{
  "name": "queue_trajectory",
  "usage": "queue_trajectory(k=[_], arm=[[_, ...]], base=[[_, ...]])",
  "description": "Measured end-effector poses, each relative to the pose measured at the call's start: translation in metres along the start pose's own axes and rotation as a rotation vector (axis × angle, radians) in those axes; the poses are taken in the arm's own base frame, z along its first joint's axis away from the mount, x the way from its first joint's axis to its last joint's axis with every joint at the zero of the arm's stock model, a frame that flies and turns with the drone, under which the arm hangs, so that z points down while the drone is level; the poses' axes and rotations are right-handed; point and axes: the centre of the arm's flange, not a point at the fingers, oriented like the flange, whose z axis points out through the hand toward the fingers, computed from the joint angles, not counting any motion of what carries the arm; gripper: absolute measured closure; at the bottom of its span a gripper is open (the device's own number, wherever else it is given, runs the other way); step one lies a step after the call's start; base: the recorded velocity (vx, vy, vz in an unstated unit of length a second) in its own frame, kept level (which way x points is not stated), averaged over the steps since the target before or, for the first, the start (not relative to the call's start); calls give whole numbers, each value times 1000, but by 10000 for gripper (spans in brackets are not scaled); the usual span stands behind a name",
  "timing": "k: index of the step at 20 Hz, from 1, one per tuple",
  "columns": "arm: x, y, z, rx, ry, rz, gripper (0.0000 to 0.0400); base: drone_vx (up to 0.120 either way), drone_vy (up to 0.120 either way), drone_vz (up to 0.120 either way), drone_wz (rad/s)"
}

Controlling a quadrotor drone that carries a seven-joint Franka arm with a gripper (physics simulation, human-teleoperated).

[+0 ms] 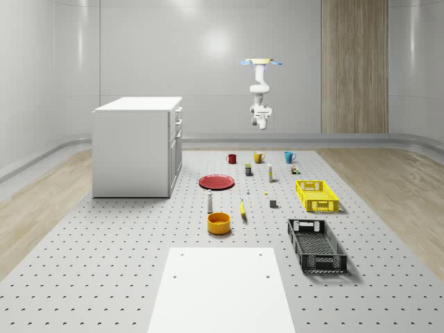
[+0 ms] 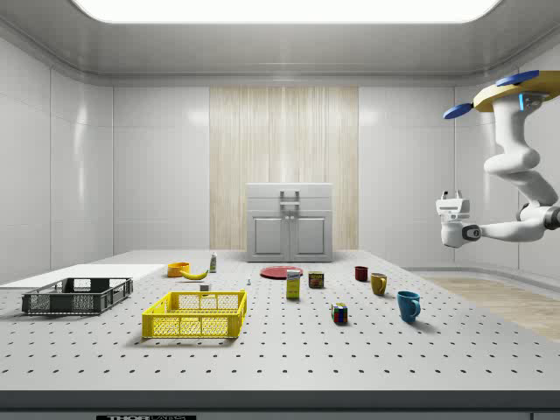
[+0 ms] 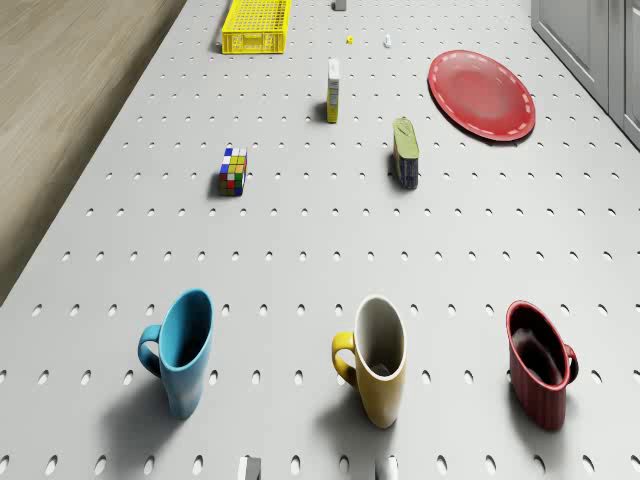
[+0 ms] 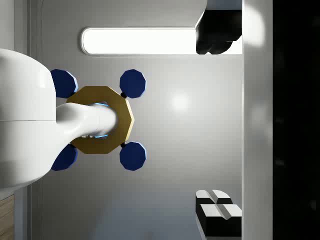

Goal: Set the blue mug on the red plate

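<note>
Side view first: the tool [image 2: 453, 229] hangs in the air at the end of the white arm, high over the grey perforated table [image 2: 289, 359] and touching nothing. In the wrist view its two fingertips [image 4: 218, 209] stand well apart with nothing between them, so the tool [image 4: 217, 120] is released. That same view looks back at the gold-bodied drone with blue rotors [image 4: 120, 100].

The drone [image 2: 512, 87] hovers well above the table. In the whole-scene view the drone [image 1: 261, 62] is high over the table's far end with the tool [image 1: 261, 123] below it, above the row of mugs.

That row has three mugs, all upright on the table. The blue ceramic mug [image 3: 185, 350] stands at one end, a yellow mug [image 3: 378, 360] is in the middle, and a dark red mug [image 3: 540, 365] is at the other end. None of them touch. In the whole-scene view the blue mug [image 1: 289, 157] is at the row's right end.

The round red plate [image 3: 481, 93] lies flat on the table, bare, well apart from the blue mug and nearer the red one. A multicoloured puzzle cube [image 3: 233, 170] sits near the blue mug.

Farther out are a yellow slatted crate [image 1: 316, 195], a black slatted crate [image 1: 316, 244] and a white cabinet [image 1: 135, 146] beside the plate [image 1: 217, 182].
</note>
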Motion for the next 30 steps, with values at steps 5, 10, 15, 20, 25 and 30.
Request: queue_trajectory(k=[5,10,15,20,25,30], arm=[[-3,3,-37,3,3,0,0],[-1,1,-66,6,6,0,0],[0,0,-83,8,8,0,0],[0,0,-90,11,11,0,0],[0,0,-93,14,14,0,0],[-1,0,-93,16,17,0,0]], base=[[0,0,0,0],[0,0,0,0],[0,0,0,0],[0,0,0,0],[16,0,0,0],[120,80,0,0]])
